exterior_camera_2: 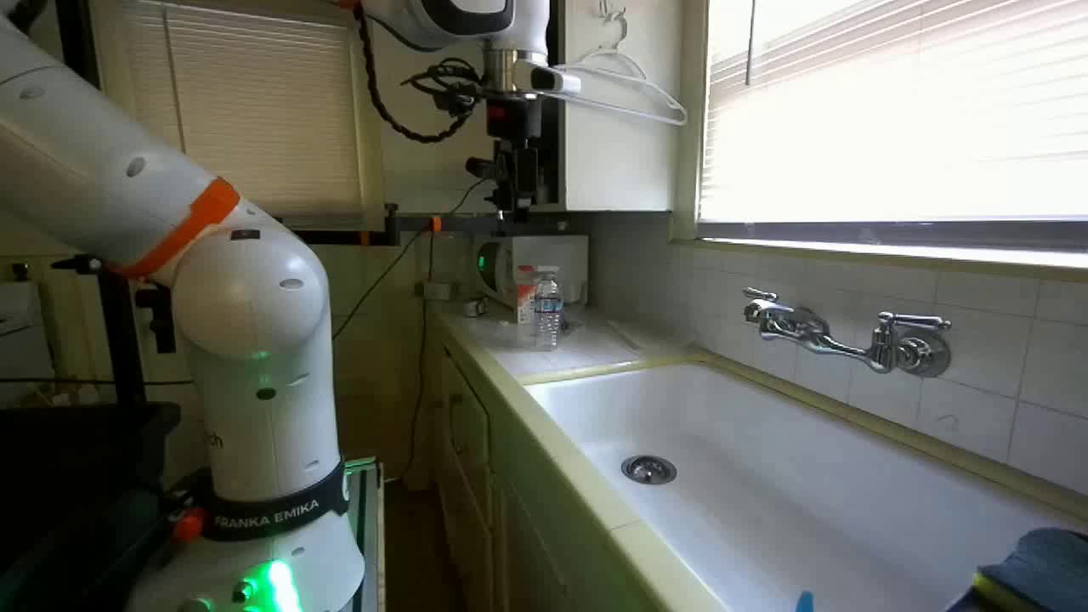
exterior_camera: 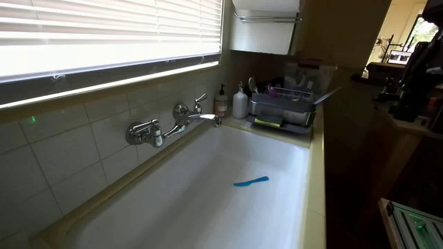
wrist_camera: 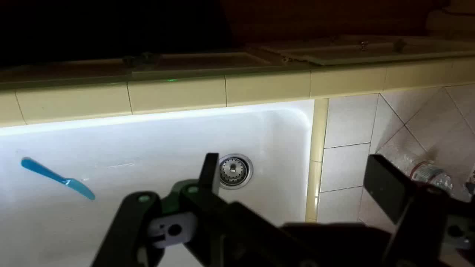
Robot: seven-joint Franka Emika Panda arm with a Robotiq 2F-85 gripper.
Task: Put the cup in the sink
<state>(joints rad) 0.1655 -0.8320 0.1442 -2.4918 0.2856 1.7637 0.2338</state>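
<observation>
The purple cup [exterior_camera: 272,91] is small and partly hidden in the dish rack beyond the sink's end in an exterior view. Only a bit of purple shows between the rack wires. The white sink [exterior_camera: 193,207] is long and deep; it also shows in an exterior view [exterior_camera_2: 765,476] and in the wrist view [wrist_camera: 148,148]. My gripper [exterior_camera_2: 514,208] hangs high, pointing down, at the drain end of the sink. In the wrist view the gripper [wrist_camera: 295,172] is open with nothing between its fingers. The cup is out of view in the wrist view.
A blue plastic knife [exterior_camera: 251,181] lies in the sink. The grey dish rack [exterior_camera: 283,103] and two soap bottles [exterior_camera: 240,103] stand at one end. A chrome faucet [exterior_camera: 204,118] juts over the basin. A water bottle [exterior_camera_2: 547,310] and a microwave [exterior_camera_2: 561,255] stand on the far counter.
</observation>
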